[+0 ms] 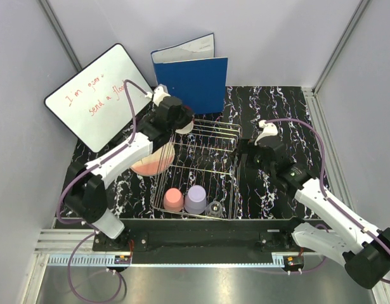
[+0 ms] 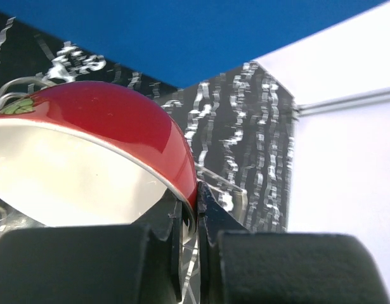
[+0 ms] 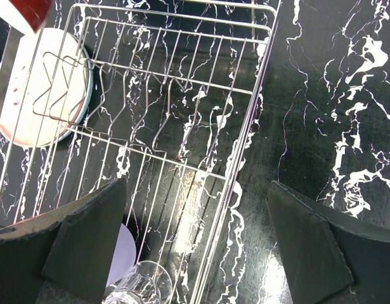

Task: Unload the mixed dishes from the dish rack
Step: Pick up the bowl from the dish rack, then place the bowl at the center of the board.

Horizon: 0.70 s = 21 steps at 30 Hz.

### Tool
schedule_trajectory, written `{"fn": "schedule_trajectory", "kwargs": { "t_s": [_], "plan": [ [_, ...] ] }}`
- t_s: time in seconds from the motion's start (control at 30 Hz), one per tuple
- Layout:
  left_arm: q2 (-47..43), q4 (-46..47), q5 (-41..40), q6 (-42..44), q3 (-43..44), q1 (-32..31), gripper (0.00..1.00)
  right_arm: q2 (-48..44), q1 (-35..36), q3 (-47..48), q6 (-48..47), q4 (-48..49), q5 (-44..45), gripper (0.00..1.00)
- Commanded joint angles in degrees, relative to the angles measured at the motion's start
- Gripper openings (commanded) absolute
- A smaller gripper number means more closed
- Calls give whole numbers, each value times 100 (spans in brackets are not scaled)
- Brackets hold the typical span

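While our left claw (image 2: 196,204) is clenched on the rim of the red bowl (image 2: 118,120), one finger on its cream inside and one on its red outside, the bowl stays tilted at the far left corner of the dish rack (image 1: 204,168), near the blue binder (image 1: 195,79). We cannot tell whether it touches the wires. Our right claw (image 1: 250,155) is released, jaws wide apart, over the rack's right edge and the black marbled counter (image 1: 277,107). Along the rack's near side we see the pink cup (image 1: 174,199), the lavender cup (image 1: 195,198) and the clear glass (image 1: 214,208) in a row. A cream and salmon pink plate (image 1: 155,163) lies at the rack's left side.
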Motion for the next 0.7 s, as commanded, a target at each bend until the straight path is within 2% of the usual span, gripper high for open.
{"fn": "schedule_trajectory", "kwargs": {
  "t_s": [0.0,0.13,0.3,0.4,0.43,0.47,0.53,0.57,0.63,0.67],
  "plan": [
    [-408,445,426,295,490,51,0,-115,35,146,23,236,169,100],
    [-574,1111,962,243,192,130,0,-150,34,164,15,227,143,100],
    [-654,2410,2323,-125,-239,323,0,-360,35,146,-38,315,55,100],
    [-636,2372,2940,-162,-56,385,0,-527,35,120,-56,394,28,100],
    [-619,2074,2993,-57,119,385,0,-554,35,129,-56,394,37,100],
    [-541,1123,2924,92,643,376,0,-589,35,137,-38,377,55,100],
    [-330,143,2879,619,1304,332,0,-616,35,190,-29,298,169,100],
    [-207,-828,2818,769,2004,332,0,-607,35,216,-12,219,212,100],
    [337,-1844,2765,1103,2771,324,0,-554,35,286,-3,131,379,100],
    [557,-2693,2713,1208,3489,332,0,-519,35,313,23,61,423,100]
  ]
}}
